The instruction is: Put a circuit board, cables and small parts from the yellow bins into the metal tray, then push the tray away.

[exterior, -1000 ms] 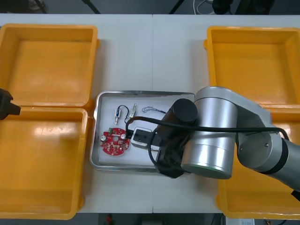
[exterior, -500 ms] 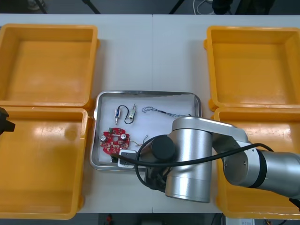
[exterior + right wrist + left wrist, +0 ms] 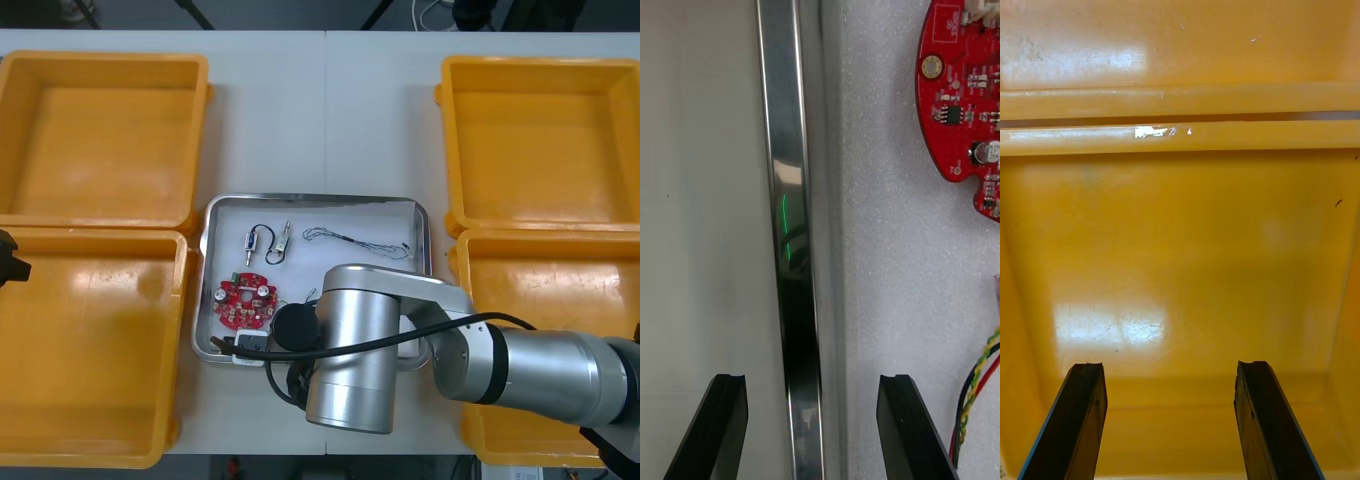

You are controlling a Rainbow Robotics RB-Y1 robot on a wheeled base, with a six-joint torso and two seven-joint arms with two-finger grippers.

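The metal tray (image 3: pixel 318 200), white inside, lies between the bins. It holds a round red circuit board (image 3: pixel 243 302), a black cable with small metal parts (image 3: pixel 266 240), a twisted blue and white cable (image 3: pixel 356 238) and a red and yellow cable (image 3: pixel 977 390). My right gripper (image 3: pixel 243 347) is at the middle of the tray's near edge. In the right wrist view this gripper (image 3: pixel 811 427) is open and straddles the tray's rim (image 3: pixel 790 225): one finger over the table, the other over the white floor beside the circuit board (image 3: pixel 966 97). My left gripper (image 3: pixel 1171 420) hangs open above the near left yellow bin (image 3: pixel 1180 262).
Two yellow bins stand on each side: far left (image 3: pixel 100 135), near left (image 3: pixel 90 350), far right (image 3: pixel 545 140), near right (image 3: pixel 545 270); nothing shows inside them. My right arm's silver body (image 3: pixel 360 350) covers the tray's near edge. The left gripper (image 3: pixel 8 255) sits at the left edge.
My right arm has swung from over the tray's right half toward the middle of the near edge, uncovering the blue and white cable. The left gripper drew slightly left.
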